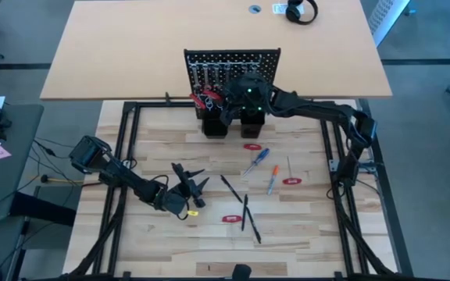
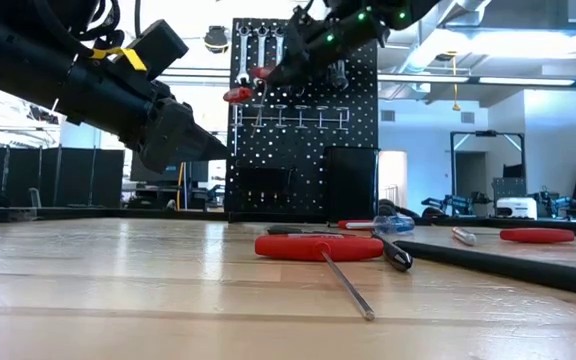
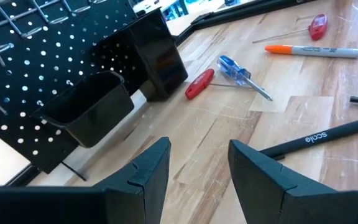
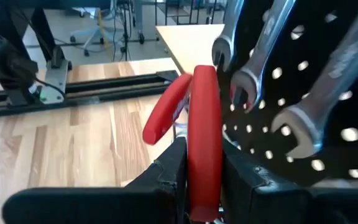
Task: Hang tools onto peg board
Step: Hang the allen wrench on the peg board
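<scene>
Peg board [image 1: 233, 66]: upright at the table's [image 1: 155, 234] far edge, centre; silver wrenches [image 2: 258, 45] hang on it.
Right gripper [image 4: 197, 186]: at the board's face, pinching a red-handled tool [image 4: 204, 124].
Left gripper [image 3: 197, 174]: near left, above the table, fingers spread, holding nothing.
Loose tools: blue-handled screwdriver [image 1: 258, 159], orange-capped marker [image 1: 273, 178], black sticks [image 1: 244, 212], lying mid-table.

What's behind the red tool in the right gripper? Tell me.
Silver wrenches hang on the peg board right behind the red tool, which the right gripper clamps. The handle hides part of the nearest wrench.
</scene>
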Controlling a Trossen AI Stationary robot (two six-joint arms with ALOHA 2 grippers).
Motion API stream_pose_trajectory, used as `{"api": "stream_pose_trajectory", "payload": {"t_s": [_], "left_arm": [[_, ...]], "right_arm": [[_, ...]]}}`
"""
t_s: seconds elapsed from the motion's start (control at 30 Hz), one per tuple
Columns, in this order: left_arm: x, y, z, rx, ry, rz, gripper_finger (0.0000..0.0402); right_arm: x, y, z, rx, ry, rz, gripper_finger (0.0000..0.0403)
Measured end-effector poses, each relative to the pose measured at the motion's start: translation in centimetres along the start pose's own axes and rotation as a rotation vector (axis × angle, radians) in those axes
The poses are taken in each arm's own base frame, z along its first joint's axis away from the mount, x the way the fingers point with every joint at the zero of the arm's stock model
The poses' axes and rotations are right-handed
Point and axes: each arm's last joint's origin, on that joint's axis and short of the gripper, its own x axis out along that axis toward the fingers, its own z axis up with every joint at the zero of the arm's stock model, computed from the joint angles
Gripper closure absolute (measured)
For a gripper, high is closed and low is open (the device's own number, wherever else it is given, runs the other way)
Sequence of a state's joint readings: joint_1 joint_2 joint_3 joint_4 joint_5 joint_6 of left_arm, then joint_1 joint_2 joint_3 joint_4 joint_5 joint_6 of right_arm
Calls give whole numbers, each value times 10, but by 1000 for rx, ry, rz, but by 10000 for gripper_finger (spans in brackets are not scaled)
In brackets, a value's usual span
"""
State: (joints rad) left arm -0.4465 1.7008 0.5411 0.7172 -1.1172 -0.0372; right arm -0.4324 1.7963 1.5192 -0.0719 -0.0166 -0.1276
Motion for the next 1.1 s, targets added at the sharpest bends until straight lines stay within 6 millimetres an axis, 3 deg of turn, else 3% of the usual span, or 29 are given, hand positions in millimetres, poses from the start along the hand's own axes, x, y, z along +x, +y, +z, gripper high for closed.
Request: {"api": "stream_pose_trajectory", "payload": {"t_s": [0.33,0.7,0.87,1.1], "left_arm": [[0,0,0,4,1,-3,244],[0,-1,0,4,1,-16,244],[-2,-2,0,9,-2,-21,244],[-7,-4,0,17,-9,-37,244]], "right_arm": [[8,4,-7,-41,21,9,316],[4,9,-3,-72,10,-5,181],[-14,14,13,-79,-28,-17,171],[-57,46,30,-157,13,77,185]]}}
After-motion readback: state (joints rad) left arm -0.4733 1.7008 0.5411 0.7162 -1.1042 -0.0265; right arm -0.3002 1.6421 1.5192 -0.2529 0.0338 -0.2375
